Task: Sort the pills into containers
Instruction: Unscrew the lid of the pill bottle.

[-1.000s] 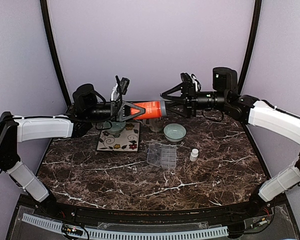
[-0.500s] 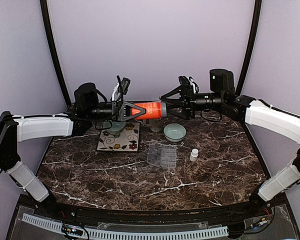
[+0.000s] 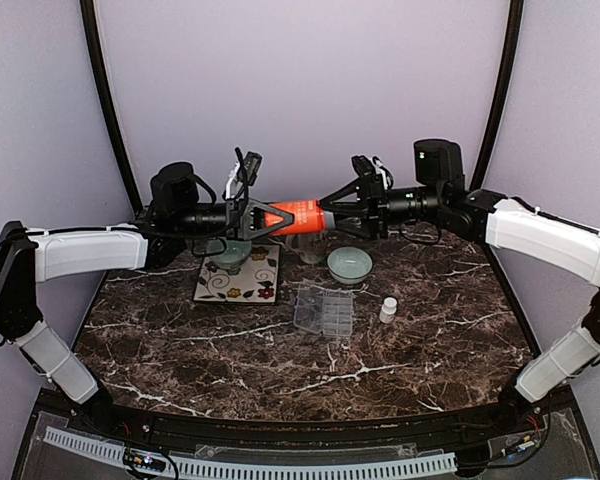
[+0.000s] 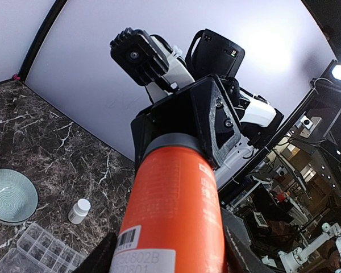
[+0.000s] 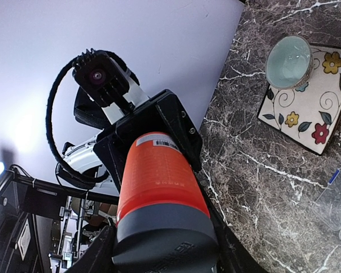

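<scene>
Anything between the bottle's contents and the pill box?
Yes: the grey cap is on the orange bottle, which the left gripper holds level in the air; the right gripper sits around the cap. Nothing visible covers the pill box on the table.

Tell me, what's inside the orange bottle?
You can't see inside. The bottle is solid orange, and its grey cap is on, clamped by the right gripper. Whatever is in it is hidden.

Two pale green bowls [image 3: 350, 264] [image 3: 227, 254], one orange bottle [image 3: 293, 218], one small white bottle [image 3: 388, 310], one clear pill box [image 3: 325, 309] and one flowered tile [image 3: 238, 276] are here, with two robot arms [image 3: 85, 255] [image 3: 545, 240].
</scene>
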Controlling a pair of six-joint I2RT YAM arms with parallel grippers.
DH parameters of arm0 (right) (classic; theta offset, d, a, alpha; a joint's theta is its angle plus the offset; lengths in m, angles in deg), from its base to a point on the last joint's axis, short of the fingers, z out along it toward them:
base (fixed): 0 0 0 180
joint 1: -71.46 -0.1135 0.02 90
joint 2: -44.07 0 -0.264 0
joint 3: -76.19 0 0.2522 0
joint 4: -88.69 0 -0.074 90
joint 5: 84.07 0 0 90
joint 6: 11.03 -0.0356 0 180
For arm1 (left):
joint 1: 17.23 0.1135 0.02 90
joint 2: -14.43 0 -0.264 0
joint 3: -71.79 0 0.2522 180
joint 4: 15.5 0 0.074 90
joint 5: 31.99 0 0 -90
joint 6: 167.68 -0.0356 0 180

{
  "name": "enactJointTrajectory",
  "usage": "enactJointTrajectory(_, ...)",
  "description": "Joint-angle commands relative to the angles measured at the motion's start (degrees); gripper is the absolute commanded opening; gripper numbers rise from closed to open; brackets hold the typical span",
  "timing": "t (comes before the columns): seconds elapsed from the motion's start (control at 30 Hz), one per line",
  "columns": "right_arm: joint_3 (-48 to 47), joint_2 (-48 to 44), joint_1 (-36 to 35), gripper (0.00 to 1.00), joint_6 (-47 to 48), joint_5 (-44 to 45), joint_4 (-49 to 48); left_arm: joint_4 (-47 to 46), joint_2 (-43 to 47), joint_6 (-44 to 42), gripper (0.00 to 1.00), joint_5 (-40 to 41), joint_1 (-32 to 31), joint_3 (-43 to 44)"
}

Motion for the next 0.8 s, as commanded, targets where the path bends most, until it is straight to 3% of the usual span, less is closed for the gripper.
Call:
enactJointTrajectory(0.0,-2.78,1.00,0.20,0.22,2.77,-2.34,0.11,-1.15,0.37,-1.02,0.00,0.08,-0.07,1.97)
enactJointTrajectory(0.07,-4.33,1.36,0.11,0.09,7.36,-2.22,3.89,-2.11,0.05,0.23,0.00,-0.16,-0.07,2.05)
enactJointTrajectory(0.17,-7.66,1.40,-0.04,0.00,16.97,-1.33,9.87,-5.46,-0.80,4.17,0.00,-1.33,-0.07,2.53)
enactJointTrajectory(0.5,-5.89,-4.76,0.03,0.00,45.45,5.47,11.44,-22.99,-4.40,25.67,0.00,-5.96,1.60,3.80)
enactJointTrajectory(0.77,-2.34,-8.81,-0.61,0.00,56.60,14.02,9.84,-24.61,-4.27,30.28,0.00,-6.45,1.60,3.14)
